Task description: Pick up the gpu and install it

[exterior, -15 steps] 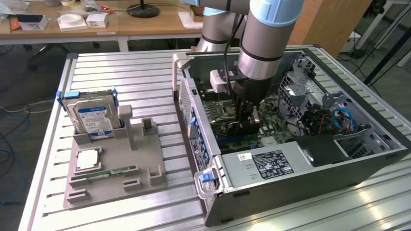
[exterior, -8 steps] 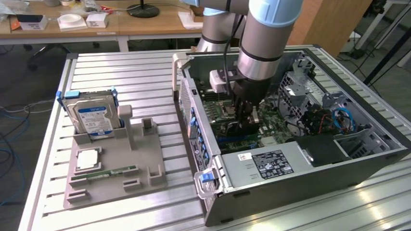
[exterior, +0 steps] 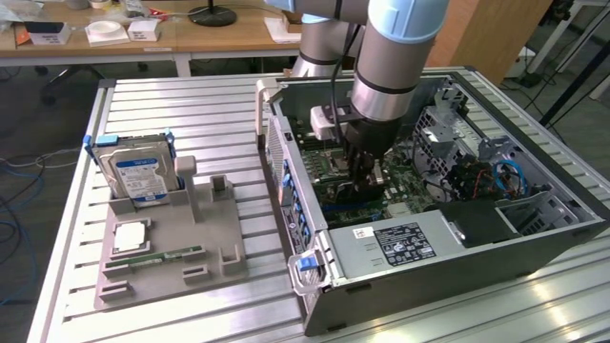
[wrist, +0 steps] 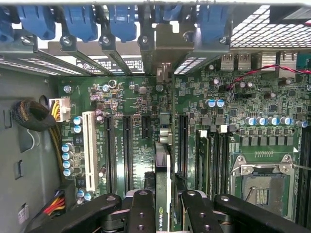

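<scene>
Gpu stands on edge between the fingers, which are clamped on it from both sides, and it sits down inside the open computer case just above the green motherboard. In the wrist view its thin edge runs toward 12 o'clock, with its silver end bracket up against the row of blue slot clips at the rear wall. To do this step well, I judge the card's edge should stay in line with the long dark slot beneath it and go down straight, bracket kept flush to the rear opening, with no tilt. Room is tight: slots lie at 9 o'clock of the card, RAM sockets and the CPU socket at 3 o'clock. In the exterior view, the power supply lies at 6 o'clock of the gripper, and the parts tray rests on the table outside the case.
</scene>
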Controlling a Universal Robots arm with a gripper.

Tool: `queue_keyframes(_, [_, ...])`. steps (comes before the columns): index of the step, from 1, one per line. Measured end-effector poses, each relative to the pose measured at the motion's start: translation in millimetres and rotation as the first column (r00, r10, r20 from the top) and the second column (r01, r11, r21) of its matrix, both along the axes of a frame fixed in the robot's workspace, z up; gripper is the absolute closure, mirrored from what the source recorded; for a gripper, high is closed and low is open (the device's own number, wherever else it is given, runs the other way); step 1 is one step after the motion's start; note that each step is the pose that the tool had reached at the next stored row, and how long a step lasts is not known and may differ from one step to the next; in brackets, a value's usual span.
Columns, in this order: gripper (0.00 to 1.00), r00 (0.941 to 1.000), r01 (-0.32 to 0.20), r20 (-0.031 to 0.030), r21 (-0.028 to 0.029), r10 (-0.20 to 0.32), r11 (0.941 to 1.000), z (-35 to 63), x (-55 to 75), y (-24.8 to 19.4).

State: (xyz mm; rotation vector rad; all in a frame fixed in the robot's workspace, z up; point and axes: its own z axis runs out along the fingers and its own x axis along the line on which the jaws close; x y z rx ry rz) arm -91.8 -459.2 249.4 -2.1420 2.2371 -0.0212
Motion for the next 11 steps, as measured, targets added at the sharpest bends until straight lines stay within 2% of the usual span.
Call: queue_keyframes(11, [0.74, 1.0000, 0.000, 0.0000, 0.0003, 0.000, 1.0000, -1.3, -0.9, 0.0])
